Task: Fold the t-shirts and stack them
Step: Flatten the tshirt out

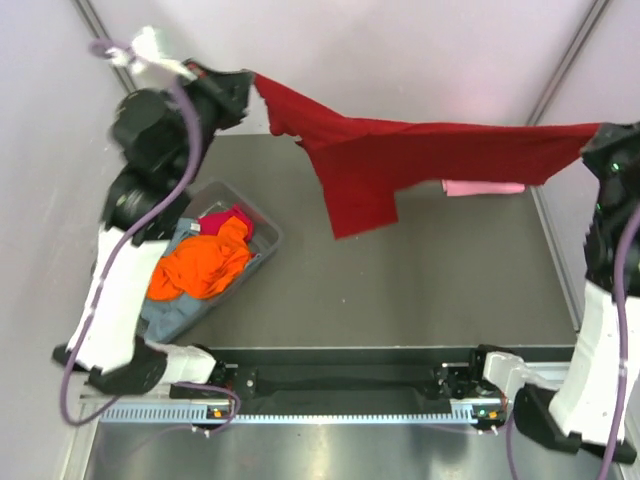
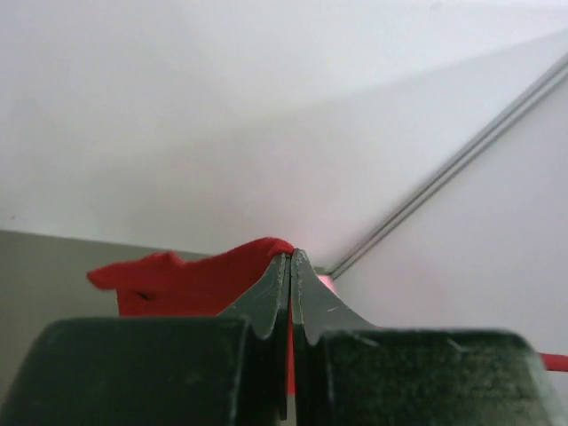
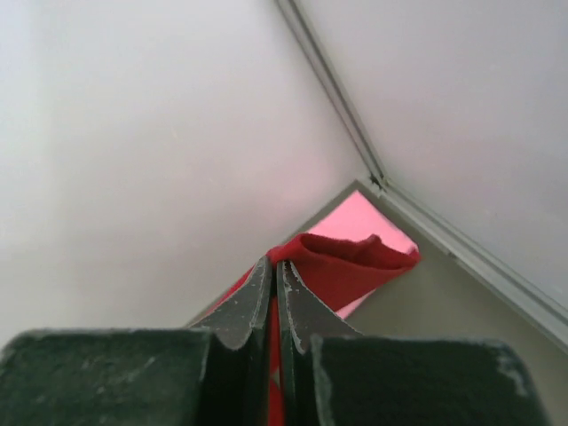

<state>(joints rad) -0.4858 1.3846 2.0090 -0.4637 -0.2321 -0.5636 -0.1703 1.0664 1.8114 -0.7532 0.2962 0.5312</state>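
Soft cloth short-sleeved t-shirts: five were counted in all.
Dark red t-shirt (image 1: 400, 150): one.
Light pink t-shirt (image 1: 483, 187): one.
Orange t-shirt (image 1: 200, 265): one.
Magenta t-shirt (image 1: 228, 218): one.
Grey-blue t-shirt (image 1: 165, 315): one.
Translucent rectangular plastic tub (image 1: 265, 232): one.
Dark grey flat table (image 1: 430, 290): one.
White-and-black jointed robot arms: two, left arm (image 1: 110, 300), right arm (image 1: 600, 340).
Black two-finger grippers: two, left gripper (image 2: 290, 255), right gripper (image 3: 273, 262).

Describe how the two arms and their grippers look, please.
Both arms have white shells and black joints: left arm, right arm. A purple cable loops along the left one, another along the right. The left gripper and right gripper have dark, scuffed fingers tapering to thin tips.
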